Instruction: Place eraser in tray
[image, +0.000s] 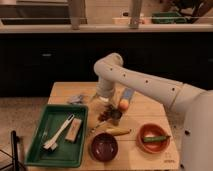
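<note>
The tan-brown eraser (74, 129) lies flat inside the dark green tray (42, 151) at the table's left, next to a long white brush (58, 133). The white arm reaches from the right over the table's middle. My gripper (103, 96) hangs below the arm's wrist above the back middle of the table, to the right of the tray and clear of the eraser. It holds nothing that I can see.
A dark-red bowl (104, 146) sits at the front middle and an orange bowl (153, 138) with a green item at the front right. A yellow banana (118, 131), a small dark cup (115, 116), an orange fruit (123, 104) and grey clutter (76, 99) lie on the wooden table (150, 112).
</note>
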